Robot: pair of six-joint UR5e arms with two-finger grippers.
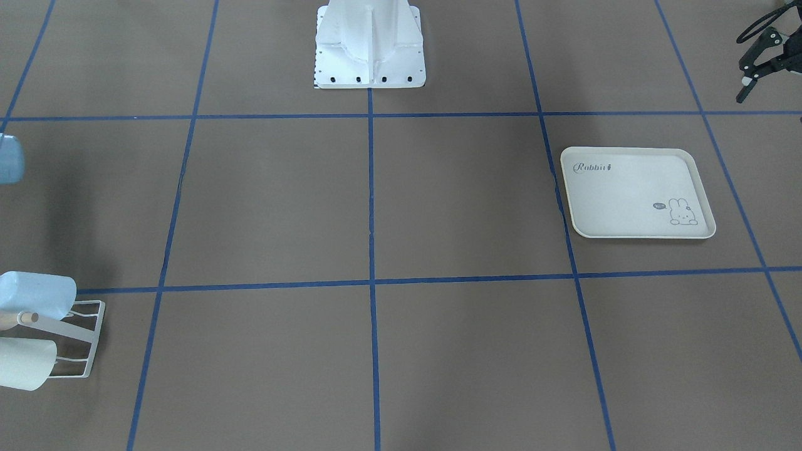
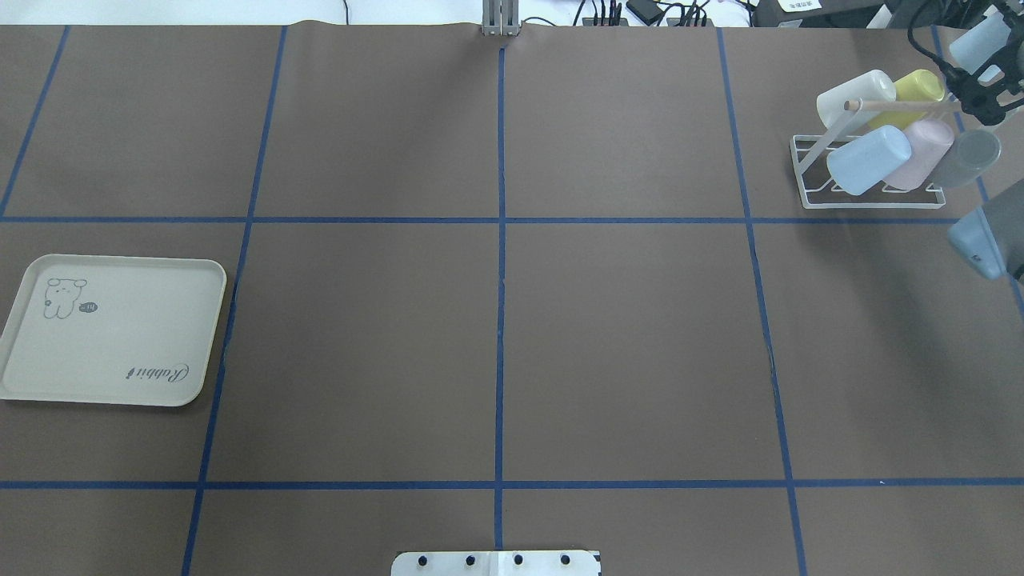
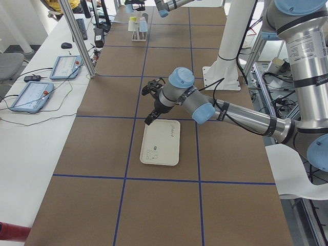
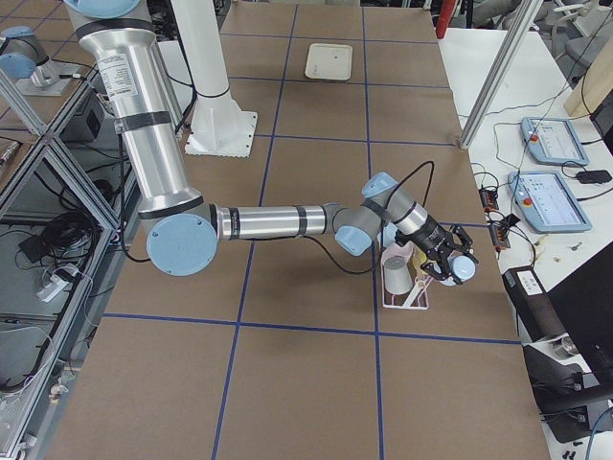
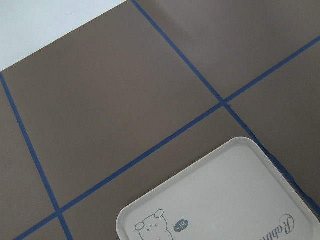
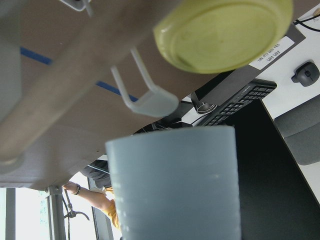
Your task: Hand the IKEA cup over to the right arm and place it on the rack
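My right gripper is shut on a light blue IKEA cup at the table's far right, just beyond the white wire rack. In the right wrist view the held cup fills the lower middle, just below the rack's wooden dowel and a white prong. Several cups hang on the rack: white, yellow, blue, pink and grey. My left gripper is open and empty, hovering near the cream rabbit tray.
The cream tray lies empty on the table's left side. The robot's white base stands at the middle of the near edge. The right arm's blue-capped joint hangs over the table's right edge, in front of the rack.
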